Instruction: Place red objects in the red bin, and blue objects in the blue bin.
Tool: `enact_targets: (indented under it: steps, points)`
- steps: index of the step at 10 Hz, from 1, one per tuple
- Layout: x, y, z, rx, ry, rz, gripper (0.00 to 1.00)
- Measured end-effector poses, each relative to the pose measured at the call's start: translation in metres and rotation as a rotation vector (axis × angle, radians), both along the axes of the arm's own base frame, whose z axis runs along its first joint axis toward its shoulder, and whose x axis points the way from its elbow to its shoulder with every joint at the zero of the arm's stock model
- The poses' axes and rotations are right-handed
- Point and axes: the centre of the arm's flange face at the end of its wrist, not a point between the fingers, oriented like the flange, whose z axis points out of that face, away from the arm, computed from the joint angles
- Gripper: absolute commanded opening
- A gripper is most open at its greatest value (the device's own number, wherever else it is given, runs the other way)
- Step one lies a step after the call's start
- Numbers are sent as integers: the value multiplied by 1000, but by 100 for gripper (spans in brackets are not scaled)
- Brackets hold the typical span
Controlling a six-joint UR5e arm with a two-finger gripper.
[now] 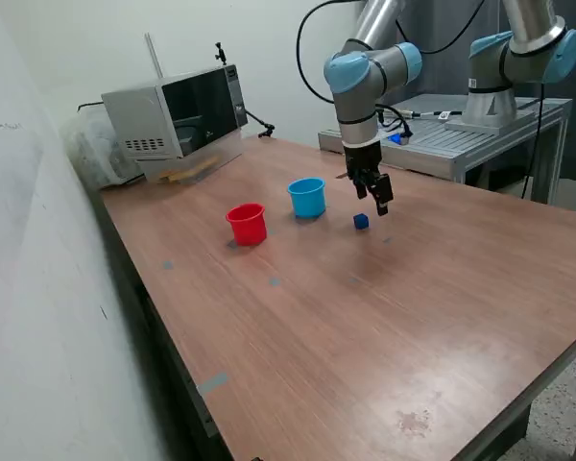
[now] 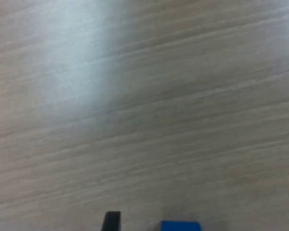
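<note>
1. Gripper (image 1: 380, 204) first: it hangs off the UR5e arm (image 1: 370, 72), pointing down, low over the table (image 1: 384, 327) but not on it afaict. In the wrist view one dark fingertip (image 2: 111, 221) shows at the frame edge, w/ a sliver of another at the far corner, so the jaws look spread wide and there's nothing between them.

2. Bins: the blue bin (image 1: 307, 197) and red bin (image 1: 247, 224) stand upright near each other, the red one toward the exterior view's left. The blue bin is the closer one to the gripper.

3. Smallest thing: one dark blue cube (image 1: 362, 222) sits on the table just beside the gripper, on the blue bin's side. In the wrist view the blue cube (image 2: 180, 225) is cut off at the frame edge. Can't see any other cubes, red or blue.

4. How I'd do it, imo: the cube looks a bit off-centre, so shift sideways till it's square between the fingers, then drop straight down before closing. It's tiny, so a sloppy approach prob just knocks it away. Then lift and go over the blue bin's rim.
</note>
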Motion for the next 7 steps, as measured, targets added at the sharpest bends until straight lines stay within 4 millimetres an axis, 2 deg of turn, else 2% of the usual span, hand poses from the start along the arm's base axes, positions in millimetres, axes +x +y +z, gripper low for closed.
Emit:
enact_targets:
  steps: [7]
  points:
    - [-15, 8, -13, -6, -6, 20, 100]
